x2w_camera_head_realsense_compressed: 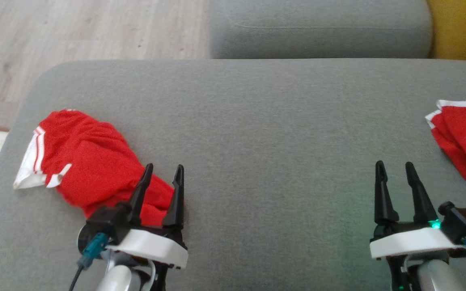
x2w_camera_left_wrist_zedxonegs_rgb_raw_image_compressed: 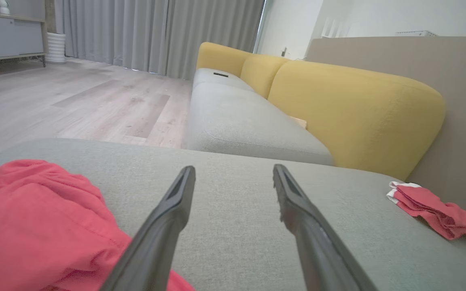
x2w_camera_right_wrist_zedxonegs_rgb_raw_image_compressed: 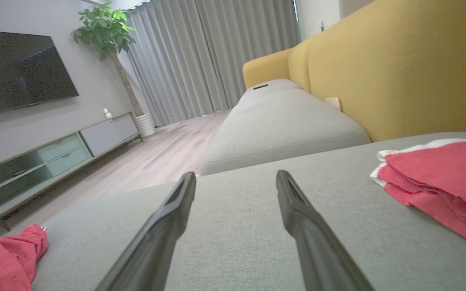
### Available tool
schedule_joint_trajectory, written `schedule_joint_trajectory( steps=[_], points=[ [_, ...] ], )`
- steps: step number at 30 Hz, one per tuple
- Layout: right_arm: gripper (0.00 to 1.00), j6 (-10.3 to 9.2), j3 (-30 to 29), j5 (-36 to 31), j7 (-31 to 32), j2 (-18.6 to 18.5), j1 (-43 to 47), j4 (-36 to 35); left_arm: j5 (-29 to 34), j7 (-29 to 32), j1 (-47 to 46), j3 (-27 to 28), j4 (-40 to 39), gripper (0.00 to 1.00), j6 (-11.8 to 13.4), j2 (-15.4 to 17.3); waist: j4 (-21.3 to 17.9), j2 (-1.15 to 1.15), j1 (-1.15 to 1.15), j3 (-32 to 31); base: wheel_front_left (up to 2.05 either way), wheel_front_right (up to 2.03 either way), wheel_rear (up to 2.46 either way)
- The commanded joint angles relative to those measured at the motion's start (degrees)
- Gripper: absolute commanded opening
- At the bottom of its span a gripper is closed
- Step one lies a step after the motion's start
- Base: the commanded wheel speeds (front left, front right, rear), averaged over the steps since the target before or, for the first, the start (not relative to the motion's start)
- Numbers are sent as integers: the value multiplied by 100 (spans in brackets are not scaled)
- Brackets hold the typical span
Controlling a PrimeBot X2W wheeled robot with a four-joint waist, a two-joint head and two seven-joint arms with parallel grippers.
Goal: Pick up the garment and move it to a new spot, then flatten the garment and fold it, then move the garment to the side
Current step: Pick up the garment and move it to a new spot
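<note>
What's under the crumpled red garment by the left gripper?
The grey sofa cushion shows around the crumpled red garment; anything directly beneath is hidden by its own cloth.

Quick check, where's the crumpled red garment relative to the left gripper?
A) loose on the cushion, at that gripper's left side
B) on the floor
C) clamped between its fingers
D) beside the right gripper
A: the left gripper is open, with bare grey cushion between its fingers in the left wrist view, and the crumpled red garment lies ungripped at its left.

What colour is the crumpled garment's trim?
White stripes on the red crumpled garment; clearest in head view.
</note>
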Motion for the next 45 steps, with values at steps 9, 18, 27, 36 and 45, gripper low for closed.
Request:
schedule_joint_trajectory(
  steps=[9, 18, 27, 36, 45],
  points=[
    [100, 39, 518, 33, -62, -23, -171, -91, 138, -70, -296, 419, -151, 100, 116, 8, 715, 0, 0, 29, 0, 0, 0],
    [100, 39, 823, 154, -62, -23, -183, -9, 207, -70, -263, 602, -149, 100, 107, 8, 1549, 0, 0, 5, 0, 0, 0],
    [100, 39, 958, 194, -62, -23, -212, 82, 254, -70, -234, 785, -136, 100, 88, 8, 1943, 0, 0, 71, 0, 0, 0],
    [100, 39, 969, 107, -62, -23, -336, 146, 321, -70, -369, 889, -37, 100, 100, 8, 1727, 0, 0, 336, 0, 0, 0],
    [100, 39, 827, -174, -45, -22, -542, 134, 674, 55, -1476, 840, 1736, 100, -260, 239, 1276, 0, 0, 899, 0, 0, 0]
  ],
)
